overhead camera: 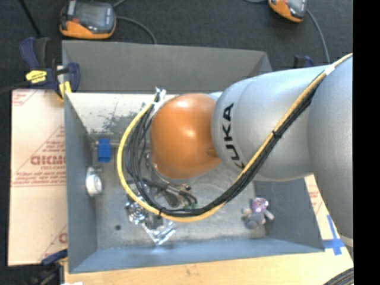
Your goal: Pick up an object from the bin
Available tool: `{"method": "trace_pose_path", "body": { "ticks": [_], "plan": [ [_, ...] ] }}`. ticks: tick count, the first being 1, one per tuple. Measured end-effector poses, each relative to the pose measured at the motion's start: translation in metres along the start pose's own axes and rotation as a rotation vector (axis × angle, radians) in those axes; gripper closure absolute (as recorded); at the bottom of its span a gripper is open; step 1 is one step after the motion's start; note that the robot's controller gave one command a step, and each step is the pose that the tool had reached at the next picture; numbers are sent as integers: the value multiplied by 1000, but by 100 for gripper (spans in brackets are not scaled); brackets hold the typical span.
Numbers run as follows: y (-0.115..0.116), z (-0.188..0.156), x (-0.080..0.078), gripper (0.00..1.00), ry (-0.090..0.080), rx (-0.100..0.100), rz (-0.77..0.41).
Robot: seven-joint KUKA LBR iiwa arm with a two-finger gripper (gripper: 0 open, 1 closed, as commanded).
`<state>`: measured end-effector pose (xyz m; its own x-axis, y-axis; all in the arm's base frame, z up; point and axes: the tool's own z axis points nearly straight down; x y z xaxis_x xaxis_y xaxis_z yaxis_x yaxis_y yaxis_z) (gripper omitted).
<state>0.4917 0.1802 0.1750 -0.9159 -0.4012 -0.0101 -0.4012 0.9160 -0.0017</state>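
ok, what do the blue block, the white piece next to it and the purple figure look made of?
Blue block: even matte colour and squared edges; likely plastic, possibly foam.
White piece: smooth and rounded with a faint gleam; probably hard plastic.
Purple figure: purple on top, grey below, with a soft lumpy outline; plush or rubber, the look leaves it open.

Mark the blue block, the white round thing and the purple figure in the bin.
blue block [104,151]: camera view, middle of its visible face.
white round thing [93,183]: camera view, its centre.
purple figure [257,212]: camera view, its body.
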Motion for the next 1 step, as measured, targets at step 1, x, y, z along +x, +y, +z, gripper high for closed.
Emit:
{"method": "trace_pose_path", "body": {
  "ticks": [1],
  "plan": [
    [-9, -102, -31, 100, -4, 1, 2]
  ]
}}
